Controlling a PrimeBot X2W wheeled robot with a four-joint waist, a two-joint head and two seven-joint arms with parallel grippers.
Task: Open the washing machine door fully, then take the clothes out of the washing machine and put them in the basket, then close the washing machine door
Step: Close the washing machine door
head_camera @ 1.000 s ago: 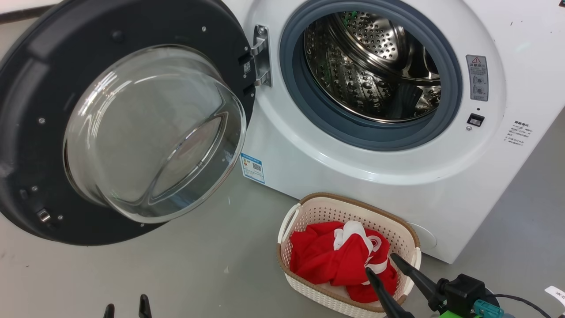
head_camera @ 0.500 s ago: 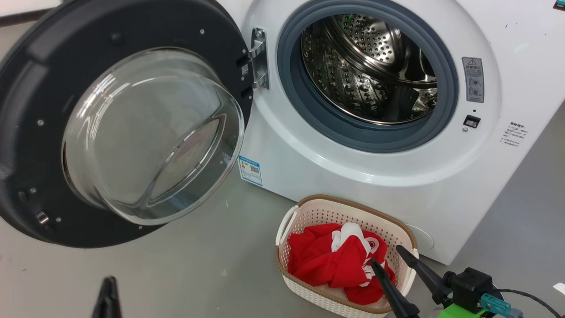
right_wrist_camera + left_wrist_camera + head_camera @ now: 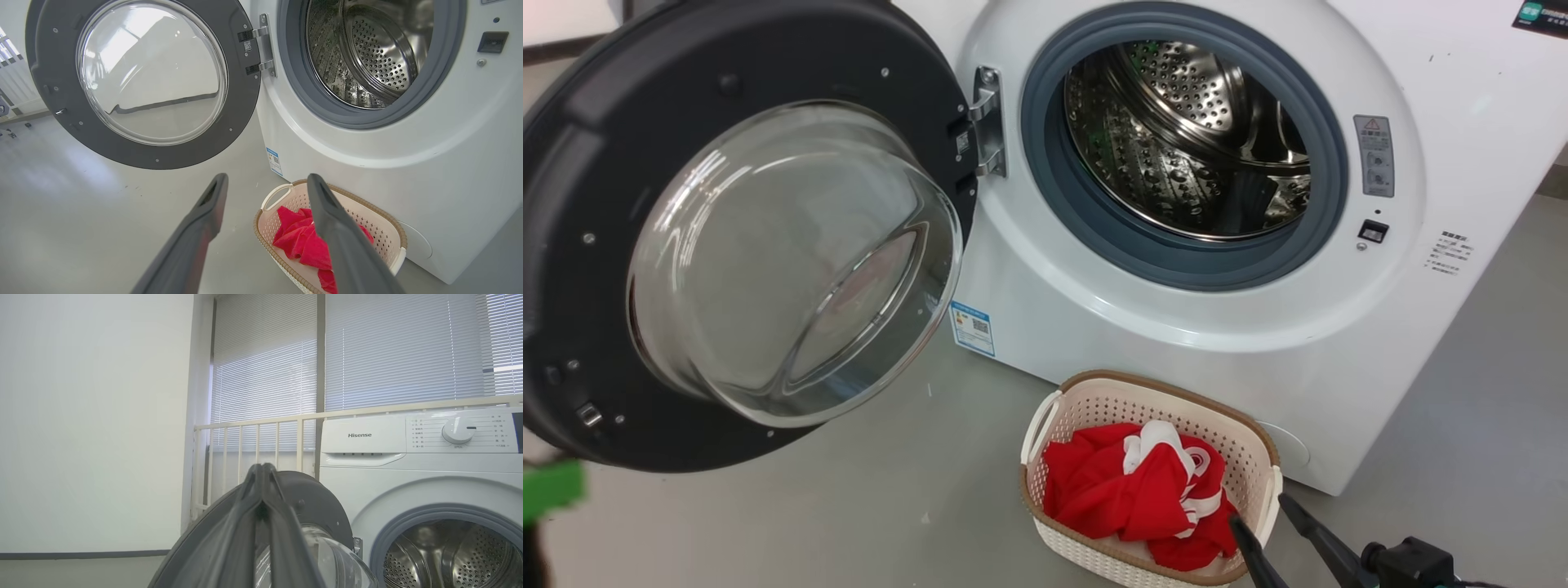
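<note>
Item 1: washing machine door [image 3: 784, 261], large and round, with a glossy black rim and a bulging clear glass centre. It fills the left half of the head view, swung wide on its metal hinge [image 3: 987, 122].

Item 2: washing machine [image 3: 1176, 327], a big white front-loading box at upper right. The visible part of its perforated steel drum [image 3: 1184, 139] shows no garment.

Item 3: basket [image 3: 1168, 390], small, cream perforated plastic with a brown rim. It stands at lower centre on the grey floor [image 3: 849, 506], just before the machine.

Item 4: clothes [image 3: 1111, 490], bright red with white trim, heaped inside the basket.

Item 5: right pincer [image 3: 267, 181], wide and empty, over the basket's near edge.

Item 6: left pincer [image 3: 261, 469], fingers pressed together and holding nothing. In the left wrist view it lines up with the door's upper rim; whether it touches cannot be told.

Step, as judged: unloading looks done and closing the door is in hand. The next move calls for the closed left pincer to get behind the door and push it round the hinge until it latches, with the right arm kept clear of the swing.
</note>
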